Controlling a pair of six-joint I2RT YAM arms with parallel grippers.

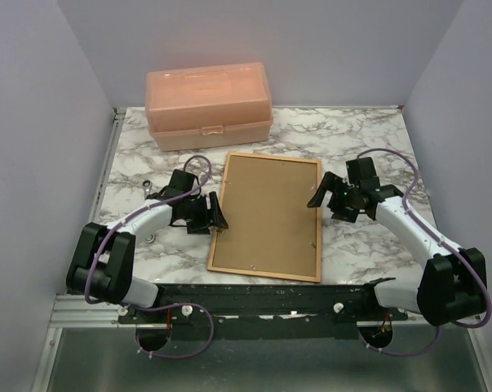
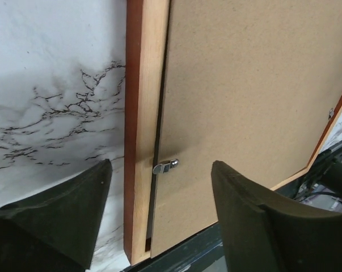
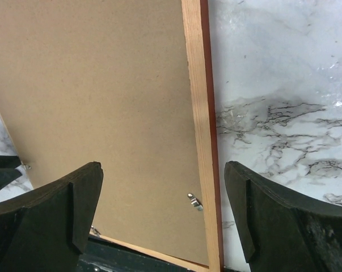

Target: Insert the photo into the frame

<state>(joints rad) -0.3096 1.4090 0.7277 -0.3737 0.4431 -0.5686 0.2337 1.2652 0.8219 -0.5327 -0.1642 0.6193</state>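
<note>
Left gripper jaws apart, nothing held. It sits at the left rail of the frame. Right gripper jaws wide apart, also holding nothing, at the frame's right rail. The frame lies flat, back side up, mid-table on the marble table, with the brown backing board sitting inside it. The peach plastic box is behind it at the far edge, apart from the frame. The top view gives the layout only; it is too coarse for contact or hardware. The left wrist view shows the left gripper straddling the tan rail of the frame, with one finger over marble, the other over the backing board, and clear gaps on both sides of the rail. A small metal turn clip lies across the seam between rail and board, right between the fingers; the top view does not resolve it. The right wrist view shows the right gripper straddling the other rail of the frame, one finger over the backing board and one over marble. A second clip on the board sits just inside that rail. The reddish outer edge of the frame shows in both wrist views. Cannot tell from any view whether the left fingertips touch the surface below.
</note>
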